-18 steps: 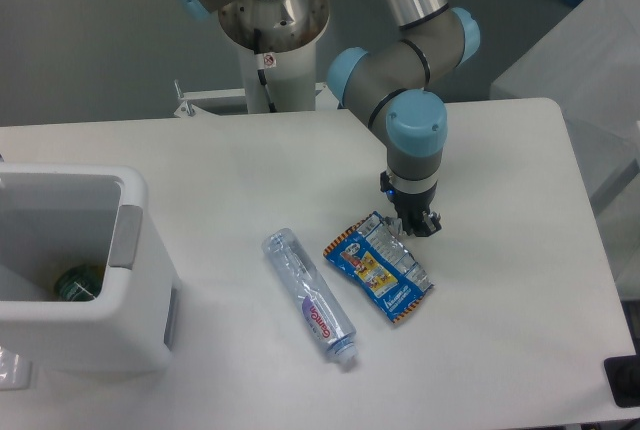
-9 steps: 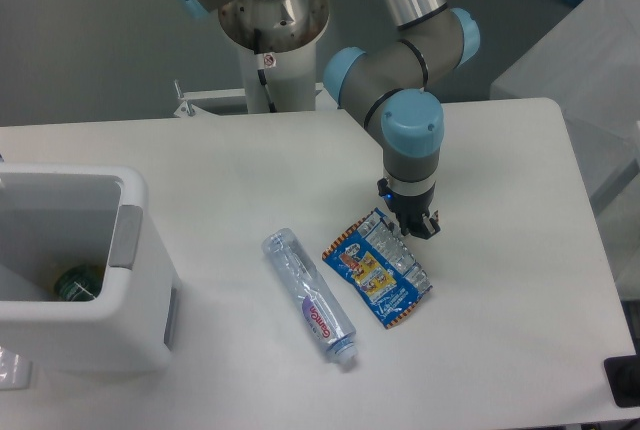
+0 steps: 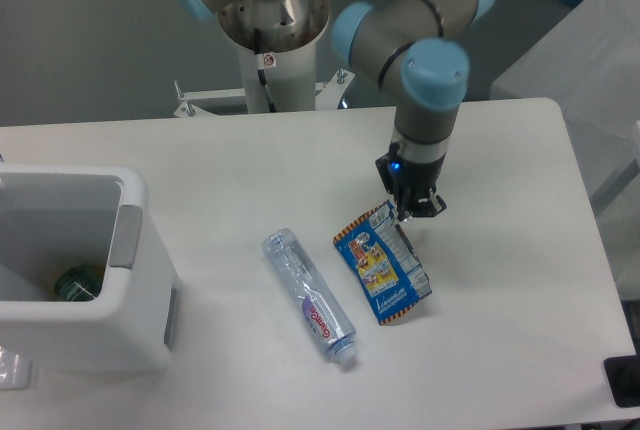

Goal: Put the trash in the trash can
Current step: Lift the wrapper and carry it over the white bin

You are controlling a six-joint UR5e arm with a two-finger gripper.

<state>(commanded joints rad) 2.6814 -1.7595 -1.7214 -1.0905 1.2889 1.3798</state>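
Across the white surface (image 3: pixel 250 170), biggest thing first: UR5e arm (image 3: pixel 400 40), grey w/ light-blue joint caps, reaching down from its base at the back edge toward center-right. Blurred a bit up top.

Left edge, the trash can (image 3: pixel 140 280) — white boxy bin, rounded corners, grey strip on the rim's right side. Open top, and there's a dark green round item (image 3: pixel 78 282) down at the bottom inside; can't tell what it is exactly.

Middle of the surface, the clear plastic bottle (image 3: pixel 310 297) lies flat on its side, angled diagonally, cap end toward the front-right, pink-blue label near that end. Well apart from the bin, just left of the wrapper, not touching it.

Right of the bottle, the crumpled blue snack wrapper (image 3: pixel 383 262) w/ yellow-red print. Its top edge is tilted up, pulled toward the tool; lower end looks to be on or near the surface, can't tell if it's touching.

And the tool (image 3: pixel 404 212), pointing straight down, small blue light lit on its side. Fingers pressed close together and pinching the wrapper's upper-right silver foil end, right at the corner. Black block (image 3: pixel 624 382) peeking in at the far front-right corner.
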